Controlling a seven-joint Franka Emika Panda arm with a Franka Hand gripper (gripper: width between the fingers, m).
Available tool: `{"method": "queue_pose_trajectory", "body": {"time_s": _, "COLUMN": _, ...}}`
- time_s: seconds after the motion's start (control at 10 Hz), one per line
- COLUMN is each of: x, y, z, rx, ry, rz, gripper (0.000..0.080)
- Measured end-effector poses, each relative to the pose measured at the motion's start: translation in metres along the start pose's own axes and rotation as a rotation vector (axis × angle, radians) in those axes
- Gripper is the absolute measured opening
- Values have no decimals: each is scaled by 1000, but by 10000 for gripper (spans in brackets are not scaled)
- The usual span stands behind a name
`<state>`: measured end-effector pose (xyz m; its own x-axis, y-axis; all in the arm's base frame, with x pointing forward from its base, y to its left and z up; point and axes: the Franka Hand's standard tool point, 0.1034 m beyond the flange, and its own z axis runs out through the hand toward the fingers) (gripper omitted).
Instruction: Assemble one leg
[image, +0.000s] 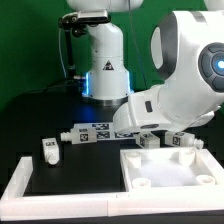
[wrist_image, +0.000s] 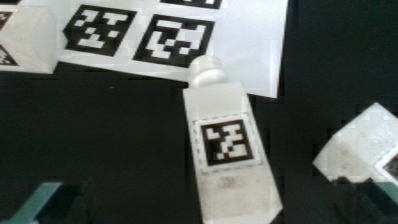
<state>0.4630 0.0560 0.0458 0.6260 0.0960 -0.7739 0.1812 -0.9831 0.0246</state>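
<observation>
Centring is needed: the open tool (wrist_image: 214, 208) should be lowered astride the leg (wrist_image: 224, 140) beside the marker board (wrist_image: 249, 58).

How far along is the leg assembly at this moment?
Done: nothing yet by the look of it; the square panel shows no leg fitted, and another leg lies loose nearby. In hand: the gripper is over the leg, which lies flat beside the marker board, fingers apart and not gripping. Left: grasp it, carry it to the panel and fit it.
</observation>
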Motion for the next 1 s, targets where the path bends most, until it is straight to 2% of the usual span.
{"method": "queue_pose_trajectory", "body": {"time_s": 0.3, "x": 9, "y": -4, "z": 26, "rx": -1, "ry": -16, "rz": 12, "gripper": 649}}
{"method": "queue_pose_trajectory", "body": {"time_s": 0.6, "x": 14, "y": -4, "z": 37, "rx": -1, "ry": -22, "rz": 12, "gripper": 649}}
{"method": "queue_pose_trajectory", "body": {"time_s": 0.8, "x": 14, "y": -4, "z": 38, "rx": -1, "ry": -24, "rz": 12, "gripper": 649}}
{"method": "queue_pose_trajectory", "body": {"time_s": 0.9, "x": 14, "y": -4, "z": 38, "rx": -1, "ry": -24, "rz": 12, "gripper": 546}}
{"method": "queue_pose_trajectory", "body": {"time_s": 1.0, "x": 14, "y": -4, "z": 38, "rx": -1, "ry": -24, "rz": 12, "gripper": 398}}
